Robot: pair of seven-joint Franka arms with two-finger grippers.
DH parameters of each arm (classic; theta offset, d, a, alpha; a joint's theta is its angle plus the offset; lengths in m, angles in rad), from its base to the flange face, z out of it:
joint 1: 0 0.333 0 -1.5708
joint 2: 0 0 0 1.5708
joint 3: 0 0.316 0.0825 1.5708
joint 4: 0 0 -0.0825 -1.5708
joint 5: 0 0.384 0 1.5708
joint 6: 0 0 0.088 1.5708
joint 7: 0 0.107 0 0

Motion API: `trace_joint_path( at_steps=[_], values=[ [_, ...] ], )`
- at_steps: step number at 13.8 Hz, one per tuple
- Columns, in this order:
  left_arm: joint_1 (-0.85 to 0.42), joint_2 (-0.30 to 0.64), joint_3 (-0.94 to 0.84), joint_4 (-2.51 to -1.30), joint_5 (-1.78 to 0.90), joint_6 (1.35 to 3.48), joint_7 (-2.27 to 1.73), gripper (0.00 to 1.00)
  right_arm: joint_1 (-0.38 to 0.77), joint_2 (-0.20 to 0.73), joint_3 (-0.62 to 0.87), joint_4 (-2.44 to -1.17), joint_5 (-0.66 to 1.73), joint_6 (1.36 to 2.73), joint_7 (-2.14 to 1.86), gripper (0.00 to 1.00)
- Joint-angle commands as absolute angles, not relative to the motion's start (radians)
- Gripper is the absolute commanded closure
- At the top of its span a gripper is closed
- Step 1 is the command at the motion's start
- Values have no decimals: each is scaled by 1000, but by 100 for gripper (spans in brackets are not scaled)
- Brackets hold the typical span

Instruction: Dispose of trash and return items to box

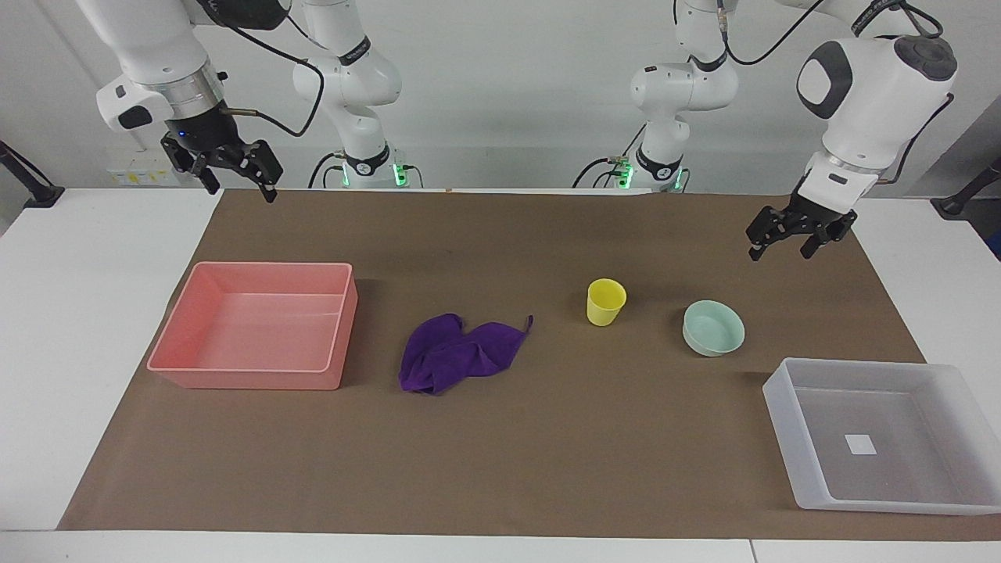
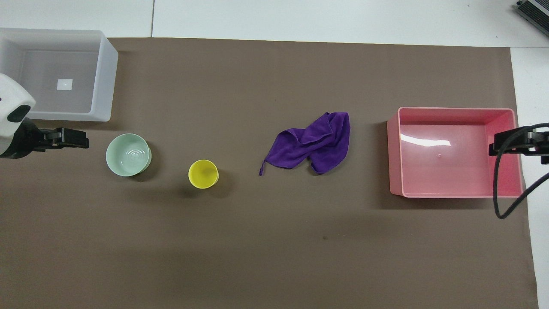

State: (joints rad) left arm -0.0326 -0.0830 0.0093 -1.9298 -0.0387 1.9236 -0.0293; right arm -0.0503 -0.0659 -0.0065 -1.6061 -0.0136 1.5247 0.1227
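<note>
While both arms hang above the mat, the left gripper [image 1: 778,246] gapes empty near the mint bowl [image 1: 713,328]; the right gripper [image 1: 233,178], equally spread and empty, hovers by the pink tray [image 1: 258,326].

Soft cloth rag [image 1: 457,352], glossy plastic pink tray [image 1: 258,371]

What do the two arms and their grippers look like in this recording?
Both arms are glossy white with rounded joints and dark grey caps. Each ends in a black two-finger gripper: left gripper, right gripper, which sits below a silver ring. Black cables loop along both arms. Green lights glow at the bases.
</note>
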Motion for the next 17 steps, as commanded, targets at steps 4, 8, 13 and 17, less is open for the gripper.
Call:
trace_joint_path(
  at_steps=[4, 8, 13, 17],
  values=[
    [-29, -100, 6, -2164, -17, 2168, -29, 0, -61, -87, -3, -1624, 3, 1511, 107, 0],
    [-29, -80, 6, -2267, -17, 2291, -31, 0, -61, -86, -3, -1624, 3, 1511, 107, 0],
    [-29, -6, 5, -2298, -18, 2431, -29, 0, -61, -86, -3, -1624, 3, 1511, 107, 0],
    [-29, 101, 5, -2292, -17, 2522, -9, 0, -61, -86, -3, -1624, 3, 1511, 107, 0]
  ],
)
